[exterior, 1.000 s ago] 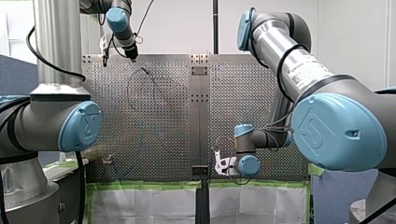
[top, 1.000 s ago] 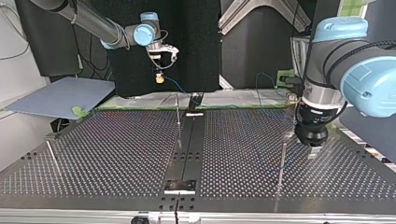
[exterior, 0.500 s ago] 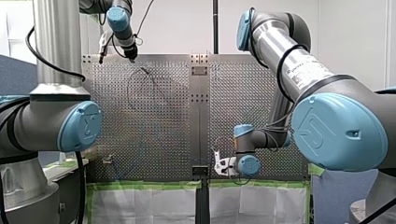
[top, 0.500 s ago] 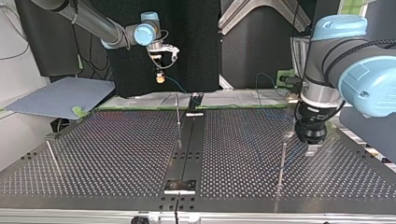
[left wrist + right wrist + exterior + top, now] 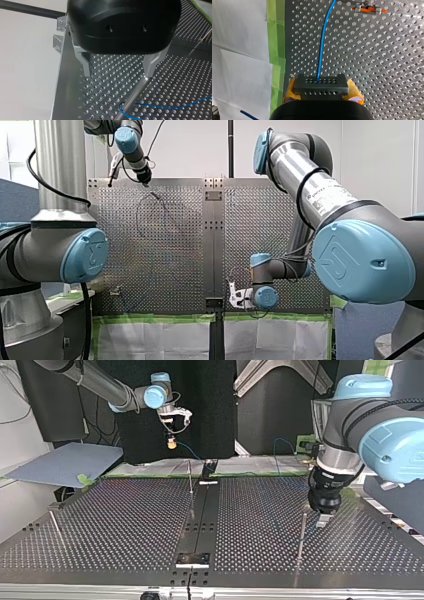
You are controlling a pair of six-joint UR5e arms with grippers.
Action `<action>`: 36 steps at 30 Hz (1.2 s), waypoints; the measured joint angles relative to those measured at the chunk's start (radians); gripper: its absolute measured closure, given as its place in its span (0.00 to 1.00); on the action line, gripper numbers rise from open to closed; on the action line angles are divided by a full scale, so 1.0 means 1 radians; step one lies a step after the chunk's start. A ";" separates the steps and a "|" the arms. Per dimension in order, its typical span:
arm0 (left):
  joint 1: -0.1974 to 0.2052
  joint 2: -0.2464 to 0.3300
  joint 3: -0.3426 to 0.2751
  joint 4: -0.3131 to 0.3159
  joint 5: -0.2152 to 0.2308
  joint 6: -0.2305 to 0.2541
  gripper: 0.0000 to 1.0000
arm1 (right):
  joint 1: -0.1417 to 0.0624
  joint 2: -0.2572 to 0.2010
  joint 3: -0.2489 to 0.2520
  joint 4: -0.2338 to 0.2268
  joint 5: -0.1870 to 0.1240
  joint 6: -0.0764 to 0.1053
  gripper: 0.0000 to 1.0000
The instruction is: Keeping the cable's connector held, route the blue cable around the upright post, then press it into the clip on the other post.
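My left claw point(image 5: 117, 74), spread, has the upright post point(image 5: 132, 97) beside one finger, blue cable point(image 5: 160, 107) curling past it below; right claw point(image 5: 322, 93) pinches the connector point(image 5: 321, 83)

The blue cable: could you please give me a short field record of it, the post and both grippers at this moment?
right gripper: shut on the connector, held above the perforated table at its edge
blue cable: leaves the connector and runs ahead over the table, then curls low by the post; around or beside it is unclear
left gripper: open, empty
post: upright, its top close to one left fingertip; contact unclear
orange clip: ahead of the right gripper, with the cable passing beside it
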 joint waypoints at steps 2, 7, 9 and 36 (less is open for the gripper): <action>-0.002 0.000 0.000 0.000 0.000 -0.001 0.01 | 0.001 0.000 0.000 0.000 0.000 0.000 1.00; -0.008 0.000 0.000 0.000 0.003 -0.010 0.01 | 0.001 0.000 0.000 0.000 0.000 -0.001 1.00; -0.010 0.000 0.000 0.000 0.008 -0.018 0.01 | 0.001 0.000 0.000 0.000 0.000 -0.001 1.00; -0.038 0.008 0.000 -0.001 -0.054 -0.217 0.01 | 0.002 0.000 0.000 -0.003 0.000 -0.001 1.00</action>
